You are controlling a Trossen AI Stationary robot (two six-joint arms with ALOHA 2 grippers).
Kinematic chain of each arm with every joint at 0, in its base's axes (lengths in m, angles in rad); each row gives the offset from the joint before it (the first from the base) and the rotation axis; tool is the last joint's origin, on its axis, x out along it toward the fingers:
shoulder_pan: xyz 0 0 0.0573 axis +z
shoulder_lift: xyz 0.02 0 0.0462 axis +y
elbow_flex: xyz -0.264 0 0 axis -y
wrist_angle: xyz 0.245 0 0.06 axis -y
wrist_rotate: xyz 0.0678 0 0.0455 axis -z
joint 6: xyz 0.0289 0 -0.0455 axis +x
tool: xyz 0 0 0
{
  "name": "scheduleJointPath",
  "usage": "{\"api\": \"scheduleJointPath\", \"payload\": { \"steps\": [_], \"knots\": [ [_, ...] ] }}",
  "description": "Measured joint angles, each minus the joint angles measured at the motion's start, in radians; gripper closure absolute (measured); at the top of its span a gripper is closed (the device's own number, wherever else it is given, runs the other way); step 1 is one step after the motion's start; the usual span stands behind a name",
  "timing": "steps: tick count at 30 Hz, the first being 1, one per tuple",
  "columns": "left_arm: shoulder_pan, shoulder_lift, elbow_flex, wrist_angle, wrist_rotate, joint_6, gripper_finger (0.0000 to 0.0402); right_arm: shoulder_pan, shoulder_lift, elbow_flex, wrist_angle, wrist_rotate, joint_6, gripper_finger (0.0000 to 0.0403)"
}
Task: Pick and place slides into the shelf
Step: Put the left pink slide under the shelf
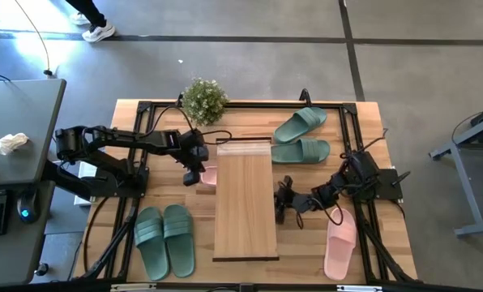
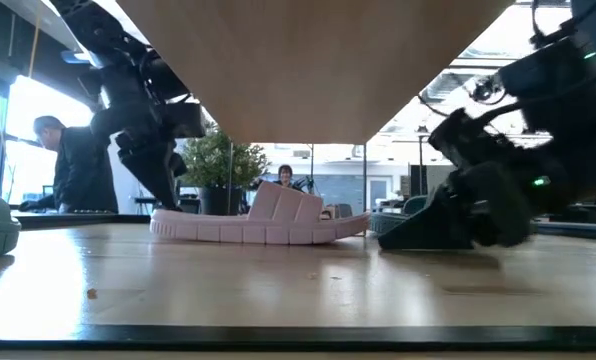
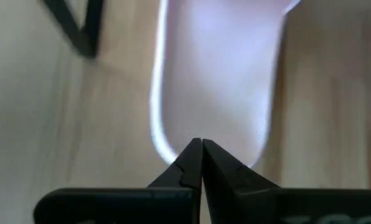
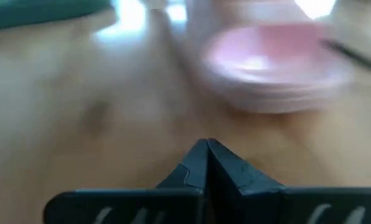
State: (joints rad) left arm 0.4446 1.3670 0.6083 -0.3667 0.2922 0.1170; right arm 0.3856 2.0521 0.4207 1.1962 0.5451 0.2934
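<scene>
Pink slide (image 1: pixel 208 174) lies flat on the bench (image 1: pixel 128 122) at the left edge of the shelf (image 1: pixel 245 199), partly tucked under the plank; the low view shows it sole-down beneath the shelf top. Left end effector (image 1: pixel 194 174) sits just beside its outer edge, fingers pinched together on nothing, tips over the sole in the left wrist view. Right end effector (image 1: pixel 280 212) also closed and empty, low beside the shelf's right edge, with the second pink slide (image 1: pixel 340 243) near it on the right.

Green pair (image 1: pixel 164 241) waits near-left, the other green pair (image 1: pixel 304 138) far-right; none on the shelf top.

Judgement: step in hand is likely the left arm's pick or nudge of the pink slide. To do it well, spread the fingers before descending, take the strap or one sidewall rather than the flat sole, and lift clear of the plank edge before moving inward. Risk: closed tips merely skid the slide.
</scene>
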Motion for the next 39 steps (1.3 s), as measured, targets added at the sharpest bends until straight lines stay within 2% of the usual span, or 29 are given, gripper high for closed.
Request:
{"api": "scheduleJointPath", "payload": {
  "steps": [4,10,18,23,31,39],
  "knots": [
    [0.001,-0.018,0.0,-0.033,-0.051,0.011,0.0401,0.014,0.0,0.023,0.05,-0.06,-0.041,0.0403],
    [0.001,-0.12,0.0,-0.107,-0.162,-0.005,0.0402,-0.024,0.0,0.069,0.0,-0.023,-0.037,0.0403],
    [-0.001,-0.172,-0.001,-0.36,-0.154,-0.036,0.0401,-0.077,0.002,0.076,-0.013,-0.019,-0.04,0.0403],
    [0.0,-0.171,-0.001,-0.335,-0.135,-0.047,0.0401,-0.08,0.002,0.075,-0.013,-0.005,-0.037,0.0403],
    [-0.005,-0.104,-0.001,-0.27,-0.11,-0.072,0.0401,-0.08,0.003,0.075,-0.037,0.004,-0.002,0.0403],
    [-0.116,-0.016,0.0,-0.169,-0.101,-0.068,0.0401,-0.08,0.003,0.075,-0.048,0.004,0.019,0.0403]
  ]
}}
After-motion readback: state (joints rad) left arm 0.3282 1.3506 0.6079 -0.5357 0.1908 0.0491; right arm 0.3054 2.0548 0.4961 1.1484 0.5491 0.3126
